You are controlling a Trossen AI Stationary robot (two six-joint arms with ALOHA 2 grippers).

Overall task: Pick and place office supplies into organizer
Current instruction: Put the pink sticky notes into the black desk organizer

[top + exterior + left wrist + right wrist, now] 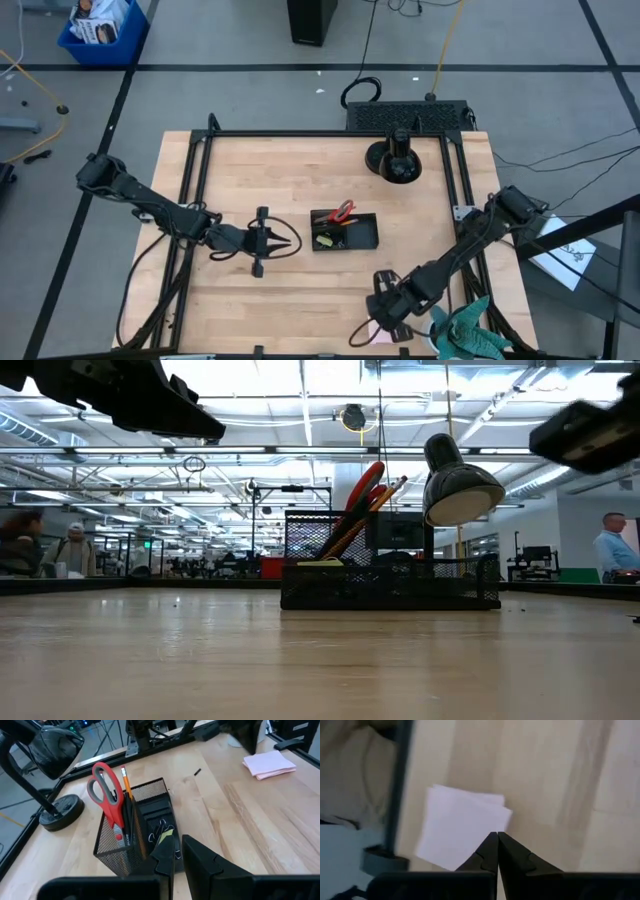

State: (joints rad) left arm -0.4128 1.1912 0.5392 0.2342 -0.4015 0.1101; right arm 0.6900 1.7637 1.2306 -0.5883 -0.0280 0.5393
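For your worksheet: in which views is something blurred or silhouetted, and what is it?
Low view: the organizer and lamp stand dark against bright ceiling lights, and the arms overhead are blurred. Right wrist view: the sticky-note pad looks soft and pale. Left wrist view: the red-handled scissors are sharp.

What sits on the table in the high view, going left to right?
Left gripper → organizer holding the red-handled scissors → right gripper at the near edge over the pink sticky-note pad → teal-green cloth.
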